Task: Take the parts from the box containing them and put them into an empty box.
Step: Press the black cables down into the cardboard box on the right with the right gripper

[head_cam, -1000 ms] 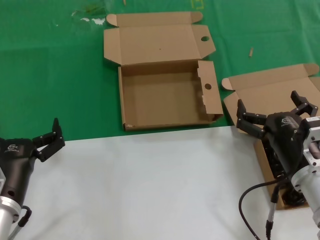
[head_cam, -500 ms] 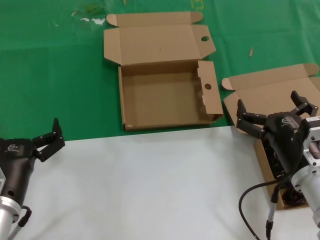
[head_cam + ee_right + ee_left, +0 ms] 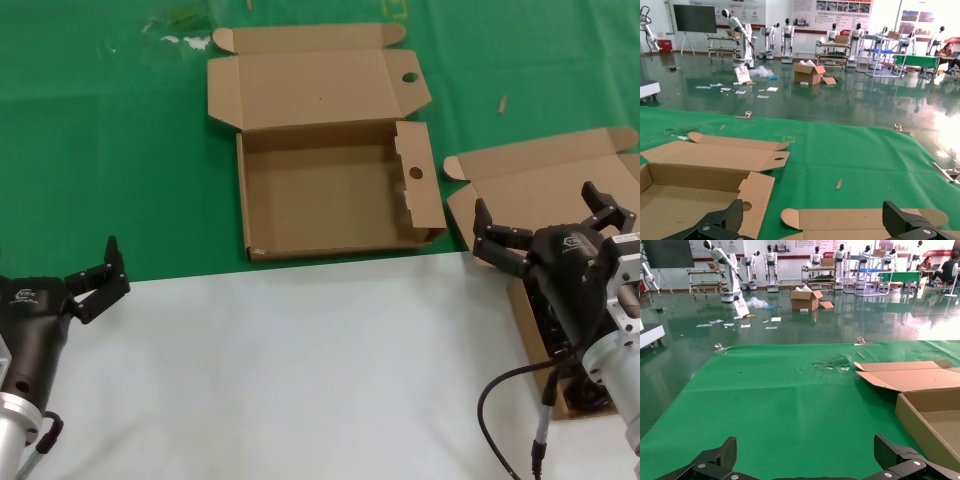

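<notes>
The empty box (image 3: 330, 190) with round-holed flaps lies open at the middle back of the green mat; it also shows in the right wrist view (image 3: 690, 190) and the left wrist view (image 3: 935, 415). The box containing the parts (image 3: 540, 185) lies open at the right, its plain lid back; the lid shows in the right wrist view (image 3: 850, 220). Black cables (image 3: 550, 320) show in it, mostly hidden by my right arm. My right gripper (image 3: 545, 220) is open above that box. My left gripper (image 3: 95, 275) is open and empty at the near left.
The near half of the table is white (image 3: 300, 370), the far half a green mat (image 3: 100, 150). A small wood chip (image 3: 502, 103) and pale scraps (image 3: 180, 40) lie on the mat. A black cable (image 3: 500, 410) hangs from my right arm.
</notes>
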You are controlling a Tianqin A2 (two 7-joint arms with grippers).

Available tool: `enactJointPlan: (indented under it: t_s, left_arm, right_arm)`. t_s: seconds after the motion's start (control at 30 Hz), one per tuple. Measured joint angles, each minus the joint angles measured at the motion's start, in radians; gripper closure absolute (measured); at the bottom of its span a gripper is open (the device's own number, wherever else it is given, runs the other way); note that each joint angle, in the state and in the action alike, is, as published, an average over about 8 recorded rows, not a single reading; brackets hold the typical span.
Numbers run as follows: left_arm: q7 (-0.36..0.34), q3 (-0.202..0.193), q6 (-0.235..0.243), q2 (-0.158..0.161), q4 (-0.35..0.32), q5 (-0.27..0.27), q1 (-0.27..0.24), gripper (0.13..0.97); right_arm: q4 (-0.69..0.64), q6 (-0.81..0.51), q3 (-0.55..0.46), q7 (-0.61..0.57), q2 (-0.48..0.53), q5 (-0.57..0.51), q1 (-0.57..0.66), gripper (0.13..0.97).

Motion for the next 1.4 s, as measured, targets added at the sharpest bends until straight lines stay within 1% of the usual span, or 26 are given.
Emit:
enactJointPlan:
  t_s: [0.23,0.5,0.63,0.8,0.9,0.93,1.03,1.13,1.2,1.23,1.4]
  left_arm:
    - [0.000,0.000,0.000,0.000,0.000,0.000,0.000,0.132]
    - [0.000,0.000,0.000,0.000,0.000,0.000,0.000,0.253]
    - [0.000,0.000,0.000,0.000,0.000,0.000,0.000,0.253]
    - [0.000,0.000,0.000,0.000,0.000,0.000,0.000,0.354]
    - [0.000,0.000,0.000,0.000,0.000,0.000,0.000,0.414]
    - [0.000,0.000,0.000,0.000,0.000,0.000,0.000,0.414]
    - [0.000,0.000,0.000,0.000,0.000,0.000,0.000,0.495]
    - [-0.001,0.000,0.000,0.000,0.000,0.000,0.000,0.576]
    - [-0.001,0.000,0.000,0.000,0.000,0.000,0.000,0.630]
    - [-0.001,0.000,0.000,0.000,0.000,0.000,0.000,0.630]
    - [-0.001,0.000,0.000,0.000,0.000,0.000,0.000,0.740]
  right_arm:
    - [0.000,0.000,0.000,0.000,0.000,0.000,0.000,0.129]
    - [0.000,0.000,0.000,0.000,0.000,0.000,0.000,0.129]
    - [-0.002,-0.028,0.025,-0.026,-0.019,0.003,0.000,0.129]
    - [-0.005,-0.080,0.068,-0.075,-0.051,0.008,0.000,0.129]
    - [-0.005,-0.095,0.074,-0.087,-0.050,0.009,-0.001,0.129]
    - [-0.005,-0.097,0.073,-0.088,-0.045,0.008,-0.001,0.129]
    - [0.001,-0.101,0.056,-0.074,-0.009,0.001,-0.006,0.129]
    - [0.012,-0.097,0.025,-0.041,0.052,-0.011,-0.010,0.129]
    - [0.023,-0.091,-0.001,-0.010,0.106,-0.020,-0.011,0.129]
    - [0.029,-0.086,-0.014,0.005,0.135,-0.023,-0.010,0.129]
    - [0.062,-0.052,-0.092,0.081,0.306,-0.022,0.007,0.129]
